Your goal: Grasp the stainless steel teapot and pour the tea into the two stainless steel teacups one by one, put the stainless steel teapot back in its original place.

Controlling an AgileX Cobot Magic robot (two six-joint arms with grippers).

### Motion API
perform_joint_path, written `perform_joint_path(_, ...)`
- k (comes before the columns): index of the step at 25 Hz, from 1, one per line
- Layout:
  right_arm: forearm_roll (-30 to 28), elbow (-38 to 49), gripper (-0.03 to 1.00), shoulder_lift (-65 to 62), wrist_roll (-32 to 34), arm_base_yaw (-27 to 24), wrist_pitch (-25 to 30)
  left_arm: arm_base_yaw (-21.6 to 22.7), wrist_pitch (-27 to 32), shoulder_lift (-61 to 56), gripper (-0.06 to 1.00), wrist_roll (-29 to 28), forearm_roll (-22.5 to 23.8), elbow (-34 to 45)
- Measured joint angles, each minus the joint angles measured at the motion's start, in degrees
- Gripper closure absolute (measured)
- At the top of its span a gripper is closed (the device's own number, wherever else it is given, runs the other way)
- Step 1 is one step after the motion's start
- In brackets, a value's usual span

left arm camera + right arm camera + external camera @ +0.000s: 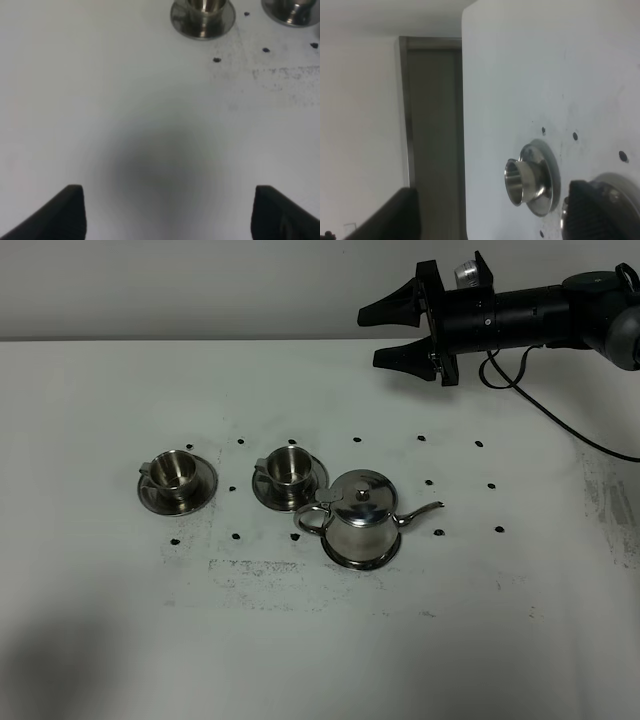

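While the right claw (370,336) hangs with jaws apart and empty, the stainless steel teapot (360,515) stands on its saucer (362,565) well below it, the middle teacup (290,466) and end teacup (177,472) beyond. At the left wrist, the left claw (167,190) is spread wide and empty, the end teacup (202,15) far ahead. At the right wrist, a teacup (520,181) shows ahead between parted fingers (600,215).

Shiny steel teapot (360,522) upright mid-surface, lid on, spout toward the right edge, sitting on its round saucer (385,558), two ribbed steel cups upright on small saucers (207,483), near cup (290,466) just beside the teapot handle, far cup (175,471) toward the left edge.
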Motion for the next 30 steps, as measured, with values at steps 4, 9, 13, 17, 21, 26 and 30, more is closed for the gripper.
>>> perform_joint_path(4, 0.00, 0.00, 0.38, 0.00, -0.29, 0.00, 0.01, 0.00, 0.71, -5.09, 0.28, -0.47, 0.31, 2.52)
perform_joint_path(9, 0.00, 0.00, 0.38, 0.00, -0.35, 0.00, 0.01, -0.48, 2.06, -7.38, 0.28, -0.58, 0.57, 3.11)
perform_joint_path(13, 0.00, 0.00, 0.38, 0.00, -0.35, 0.05, 0.06, -0.47, 2.28, -7.44, 0.28, -0.70, 0.52, 3.11)
perform_joint_path(17, 0.00, 0.00, 0.38, 0.00, -0.62, 0.05, 0.06, -0.47, 2.28, -9.50, 0.28, -0.70, 0.52, 3.11)
perform_joint_path(21, 0.05, 0.00, 0.38, 0.00, -0.86, 0.16, 0.06, -0.47, 2.34, -13.67, 0.28, -0.82, 0.99, 3.22)
perform_joint_path(26, 0.24, 0.00, 0.38, 0.00, -1.33, 0.23, 0.06, -0.47, 2.65, -16.20, 0.28, -0.98, 1.30, 3.58)
perform_joint_path(30, 0.37, 0.00, 0.38, 0.00, -1.59, 0.23, 0.06, -0.47, 2.81, -16.20, 0.28, -0.98, 1.30, 3.65)
